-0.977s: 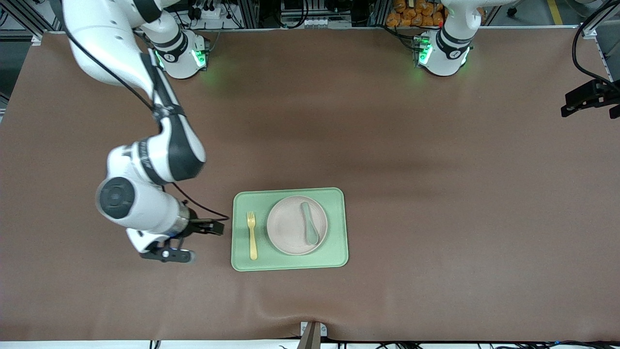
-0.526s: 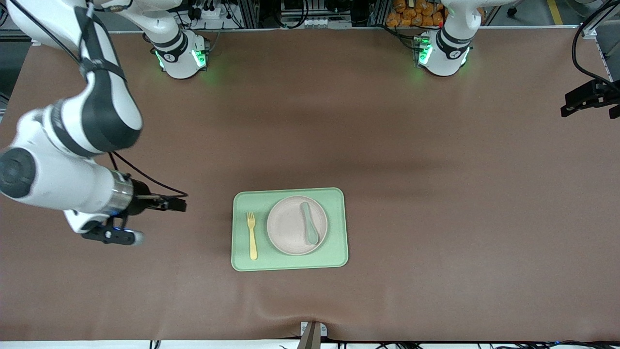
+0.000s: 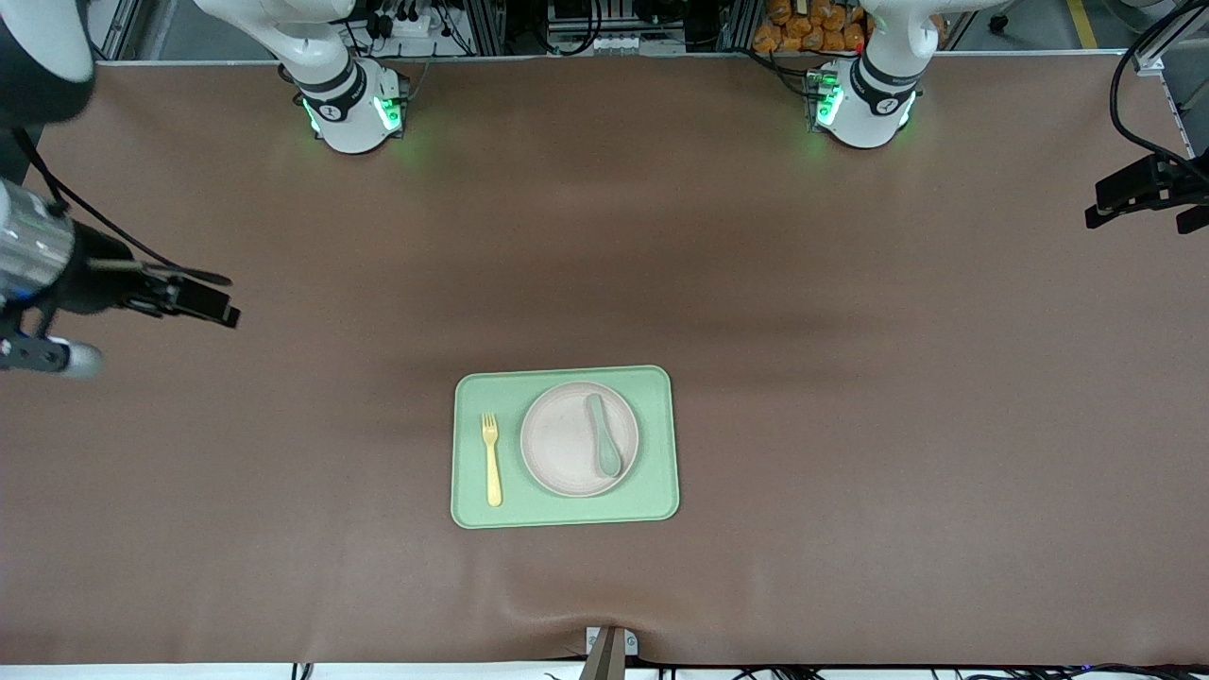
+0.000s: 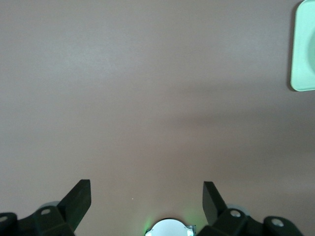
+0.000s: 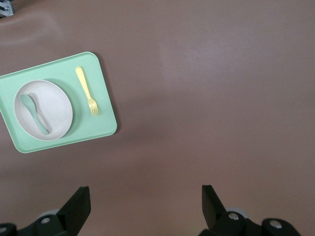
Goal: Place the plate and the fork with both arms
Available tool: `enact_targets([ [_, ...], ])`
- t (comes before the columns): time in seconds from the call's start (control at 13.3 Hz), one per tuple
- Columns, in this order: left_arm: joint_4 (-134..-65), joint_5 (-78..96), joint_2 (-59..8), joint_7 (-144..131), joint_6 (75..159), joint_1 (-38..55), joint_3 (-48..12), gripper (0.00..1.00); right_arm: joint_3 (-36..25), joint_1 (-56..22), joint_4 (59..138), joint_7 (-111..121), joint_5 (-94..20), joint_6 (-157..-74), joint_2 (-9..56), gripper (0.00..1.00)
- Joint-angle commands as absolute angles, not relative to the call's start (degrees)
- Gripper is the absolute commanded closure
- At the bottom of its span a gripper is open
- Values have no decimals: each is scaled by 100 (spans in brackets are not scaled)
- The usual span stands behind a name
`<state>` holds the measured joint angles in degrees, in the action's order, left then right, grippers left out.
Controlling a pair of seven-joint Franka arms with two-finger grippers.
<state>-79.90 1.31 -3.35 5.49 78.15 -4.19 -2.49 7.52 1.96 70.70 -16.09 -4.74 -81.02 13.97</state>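
Observation:
The pale beige-pink plate lies on the light green tray in the middle of the table, with a grey-green spoon on it. The pale yellow fork lies on the tray beside the plate, toward the right arm's end. The right wrist view shows the plate, fork and tray far off. My right gripper is open and empty, up over bare table at the right arm's end; it also shows in its wrist view. My left gripper is open and empty at the left arm's end, waiting.
The brown table mat surrounds the tray. A corner of the tray shows in the left wrist view, as does the left arm's green-lit base. A small metal bracket sits at the table edge nearest the front camera.
My right arm has swung away from beside the tray toward its own end of the table, gripper empty. The plate, fork, spoon and left gripper have not moved.

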Motion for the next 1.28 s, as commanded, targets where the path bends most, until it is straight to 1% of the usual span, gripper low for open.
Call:
enact_targets([
  [0.0,-7963,229,-299,510,7849,-404,-272,0,467,237,8634,-1074,-448,-8593,189,0],
  [0.08,-7963,220,-290,484,7849,-387,-290,0,431,237,9136,-916,-448,-8839,-198,0],
  [0.15,-7963,194,-281,457,7840,-395,-403,0,422,237,9349,-879,-440,-8894,-367,0],
  [0.3,-7963,80,-272,142,7840,-404,-571,0,422,220,9457,-870,-404,-8886,-422,0],
  [0.38,-7972,9,-272,28,7831,-413,-571,0,431,220,9396,-870,-361,-8912,-378,0],
  [0.6,-7963,-9,-386,61,7840,-466,-536,0,439,228,8712,-879,-36,-8851,17,0],
  [0.75,-7963,-26,-422,62,7840,-466,-519,0,439,246,8666,-879,17,-8816,18,0],
  [0.9,-7972,-114,-431,44,7840,-405,-518,0,457,220,8657,-932,96,-8395,9,0],
  [1.2,-7972,-158,-431,0,7849,-396,-536,0,448,246,8657,-914,79,-8420,9,0],
])
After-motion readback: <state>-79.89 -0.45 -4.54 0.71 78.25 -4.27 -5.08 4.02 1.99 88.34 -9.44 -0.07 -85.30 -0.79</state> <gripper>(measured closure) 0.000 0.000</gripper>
